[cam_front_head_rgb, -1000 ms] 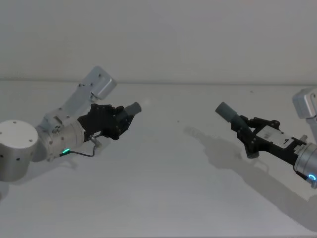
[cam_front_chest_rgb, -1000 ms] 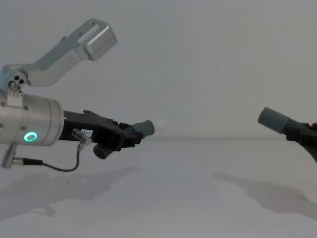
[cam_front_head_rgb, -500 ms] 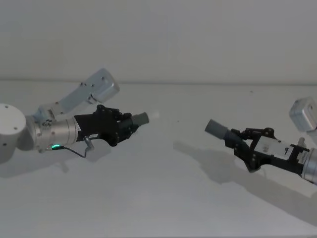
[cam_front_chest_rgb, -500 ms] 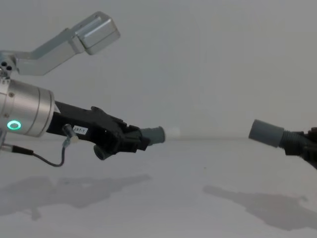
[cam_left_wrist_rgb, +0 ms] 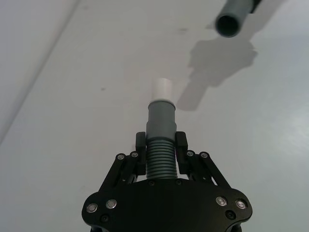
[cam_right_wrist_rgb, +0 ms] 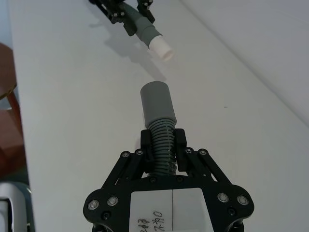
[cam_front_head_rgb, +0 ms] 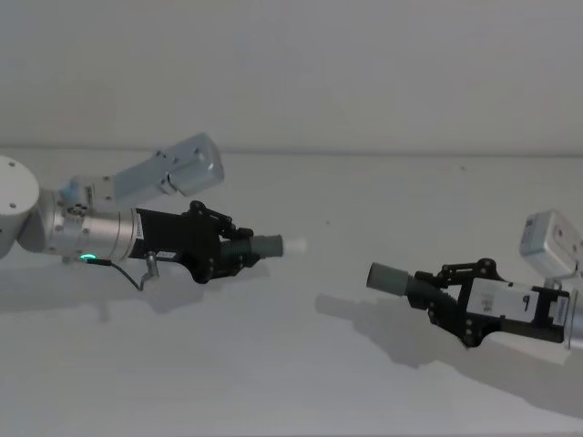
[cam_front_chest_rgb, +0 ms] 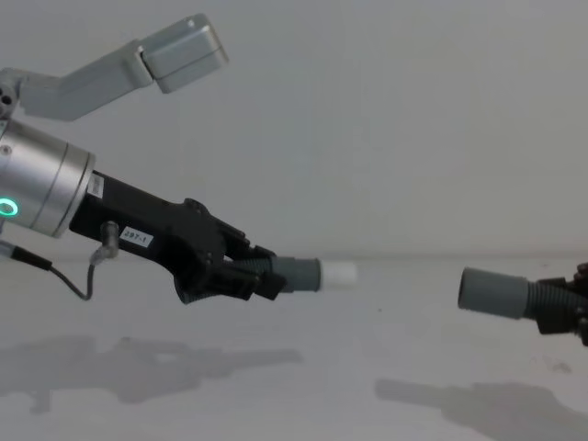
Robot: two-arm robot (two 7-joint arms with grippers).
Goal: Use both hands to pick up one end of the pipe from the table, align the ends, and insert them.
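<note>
Looking down on the white table point(cam_front_head_rgb: 301, 391), you have both arms held above it, their shadows lying on the surface below. Your left gripper point(cam_front_head_rgb: 239, 251) comes in from 9 o'clock in the head view and points toward 3 o'clock. Your right gripper point(cam_front_head_rgb: 430, 297) comes in from 4 o'clock and points toward 9 o'clock. Each set of jaws is clamped tight: the left on the ribbed body of the left hose piece point(cam_left_wrist_rgb: 161, 130), the right on the ribs of the right hose piece point(cam_right_wrist_rgb: 159, 125). Neither piece touches the table.

Past your left fingertips, the grey cuff point(cam_front_chest_rgb: 299, 275) sticks out toward 3 o'clock. Facing it is the plain grey socket point(cam_front_chest_rgb: 493, 292) of the right piece, its open mouth turned toward 9 o'clock. In the chest view the socket sits a little lower than the cuff, at about 3 o'clock from it. The two ends are well apart. At the very front of the left cuff is the narrower white tip point(cam_front_chest_rgb: 340, 273), bare and pointing at the socket.
</note>
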